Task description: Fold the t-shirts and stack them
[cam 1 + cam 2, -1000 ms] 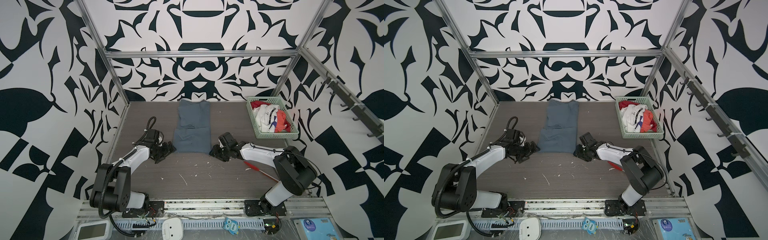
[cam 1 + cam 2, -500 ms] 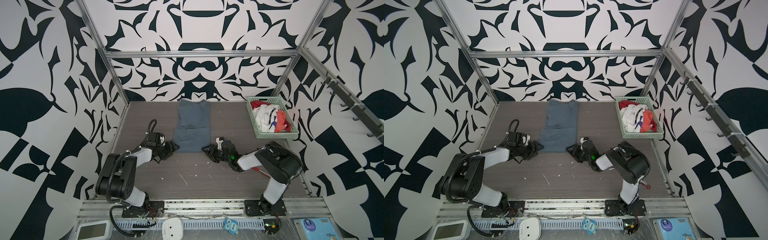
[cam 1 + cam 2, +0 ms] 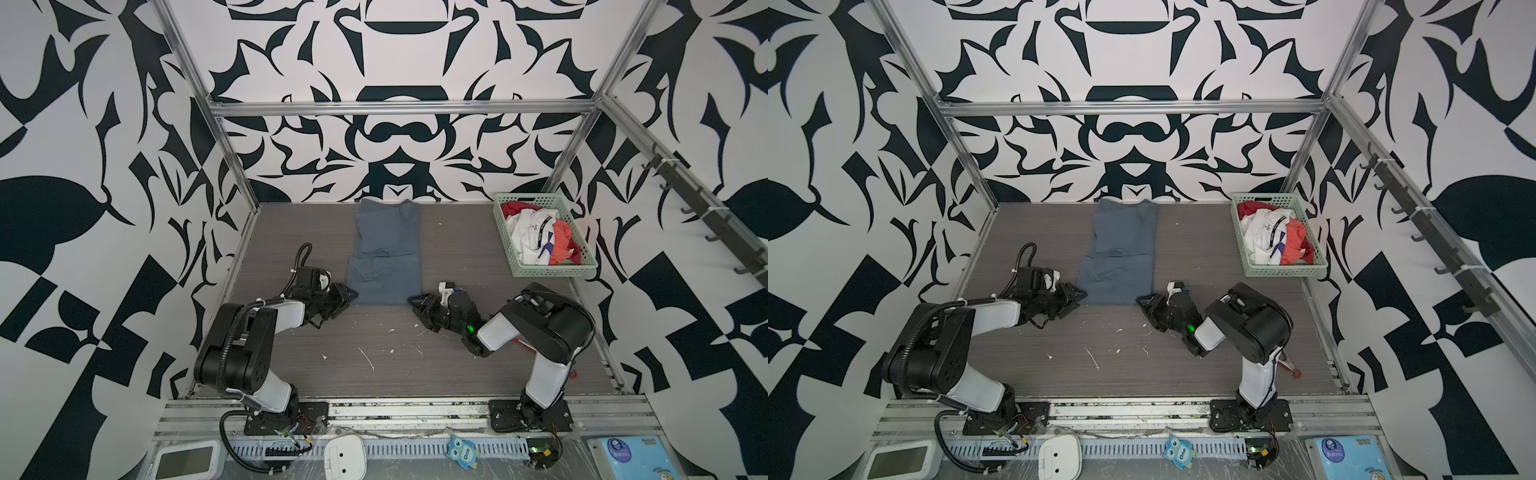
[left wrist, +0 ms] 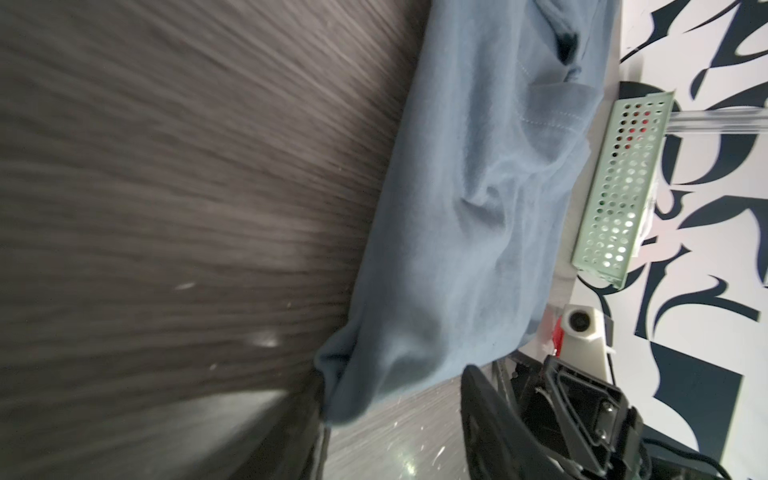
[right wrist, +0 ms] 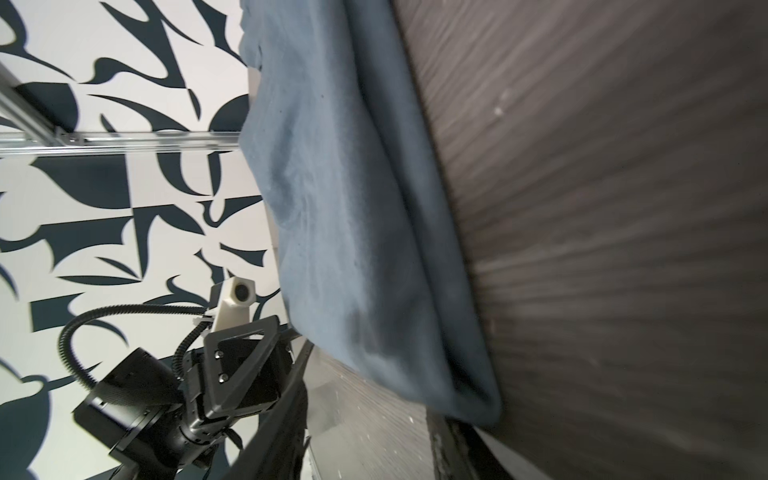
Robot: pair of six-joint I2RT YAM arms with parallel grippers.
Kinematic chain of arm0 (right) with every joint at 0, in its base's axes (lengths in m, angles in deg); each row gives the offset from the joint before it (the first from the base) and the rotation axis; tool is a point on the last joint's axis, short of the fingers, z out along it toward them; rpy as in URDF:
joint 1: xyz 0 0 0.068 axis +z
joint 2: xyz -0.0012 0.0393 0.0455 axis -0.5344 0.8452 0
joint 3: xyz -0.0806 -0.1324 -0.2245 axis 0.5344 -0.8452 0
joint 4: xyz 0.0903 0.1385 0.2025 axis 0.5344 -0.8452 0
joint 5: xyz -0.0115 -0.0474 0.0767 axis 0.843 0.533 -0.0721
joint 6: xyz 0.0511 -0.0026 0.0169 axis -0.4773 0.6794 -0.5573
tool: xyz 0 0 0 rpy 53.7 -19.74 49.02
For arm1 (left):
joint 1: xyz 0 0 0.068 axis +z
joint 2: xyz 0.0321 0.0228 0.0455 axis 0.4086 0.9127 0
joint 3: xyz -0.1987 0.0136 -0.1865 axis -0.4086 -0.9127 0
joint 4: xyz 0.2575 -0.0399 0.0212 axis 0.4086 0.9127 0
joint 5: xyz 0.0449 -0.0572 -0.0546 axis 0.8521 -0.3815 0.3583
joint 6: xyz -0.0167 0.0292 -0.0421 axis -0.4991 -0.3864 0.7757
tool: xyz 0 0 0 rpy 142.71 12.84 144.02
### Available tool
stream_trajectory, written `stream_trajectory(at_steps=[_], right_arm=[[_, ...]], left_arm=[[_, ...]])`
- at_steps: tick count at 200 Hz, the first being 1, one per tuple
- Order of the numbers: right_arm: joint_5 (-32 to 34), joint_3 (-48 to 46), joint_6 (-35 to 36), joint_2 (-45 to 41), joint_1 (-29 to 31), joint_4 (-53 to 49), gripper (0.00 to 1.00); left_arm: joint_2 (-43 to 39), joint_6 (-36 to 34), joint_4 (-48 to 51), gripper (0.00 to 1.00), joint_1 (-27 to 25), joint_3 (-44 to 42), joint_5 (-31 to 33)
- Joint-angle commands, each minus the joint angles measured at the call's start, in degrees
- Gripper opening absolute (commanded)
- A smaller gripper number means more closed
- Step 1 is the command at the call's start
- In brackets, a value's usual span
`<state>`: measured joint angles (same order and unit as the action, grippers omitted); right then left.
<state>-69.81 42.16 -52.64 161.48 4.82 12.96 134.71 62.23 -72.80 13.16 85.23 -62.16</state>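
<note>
A slate blue-grey t-shirt (image 3: pixel 386 253) (image 3: pixel 1121 249) lies on the table, folded into a long strip that runs from the back wall toward the front. My left gripper (image 3: pixel 351 295) (image 3: pixel 1081 293) lies low at its near left corner. My right gripper (image 3: pixel 411 300) (image 3: pixel 1140 300) lies low at its near right corner. In the left wrist view the left gripper (image 4: pixel 395 428) stands open, with the t-shirt (image 4: pixel 457 208) corner resting against one finger. In the right wrist view the right gripper (image 5: pixel 370 432) is also open, and the t-shirt (image 5: pixel 345 208) corner lies over one finger.
A pale green basket (image 3: pixel 544 272) (image 3: pixel 1283 271) at the back right holds a white t-shirt with a dark stripe (image 3: pixel 534 232) and a red-orange one (image 3: pixel 561 241). White scraps (image 3: pixel 365 357) dot the table's front. A red-tipped tool (image 3: pixel 1293 370) lies under the right arm.
Both grippers have slid inward along the table to the shirt's near corners. The left jaws have narrowed. The shirt has not moved.
</note>
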Motion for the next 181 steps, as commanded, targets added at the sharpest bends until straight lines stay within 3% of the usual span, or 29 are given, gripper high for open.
stream_trajectory(at_steps=[1, 28, 66, 78, 128, 181], right_arm=[[4.7, 0.1, 4.5, -0.7, 0.2, -23.4, 0.5], [3.3, 3.8, 6.1, 0.8, 0.2, -25.5, 0.5], [4.0, 0.5, 3.8, -0.7, 0.9, -24.0, 0.55], [5.1, -0.8, 3.4, -1.6, 1.1, -23.9, 0.56], [5.3, -0.6, 2.0, 1.8, 2.9, -18.5, 0.59], [7.2, -3.7, -6.8, 13.9, 5.5, 3.0, 0.59]], left_arm=[[3.7, 2.1, 2.6, 0.48, -0.1, -3.4, 2.9], [3.6, 2.7, 1.5, 0.37, -0.1, -3.1, 2.6], [0.5, 2.9, 3.6, 0.16, -0.1, -1.6, 2.7], [-0.8, 2.6, 5.2, 0.0, -0.1, -1.0, 3.0], [-4.7, 2.2, 9.4, 0.0, -0.1, 1.5, 1.6], [-6.6, 2.2, 12.4, 0.0, -0.1, 4.9, 0.0]])
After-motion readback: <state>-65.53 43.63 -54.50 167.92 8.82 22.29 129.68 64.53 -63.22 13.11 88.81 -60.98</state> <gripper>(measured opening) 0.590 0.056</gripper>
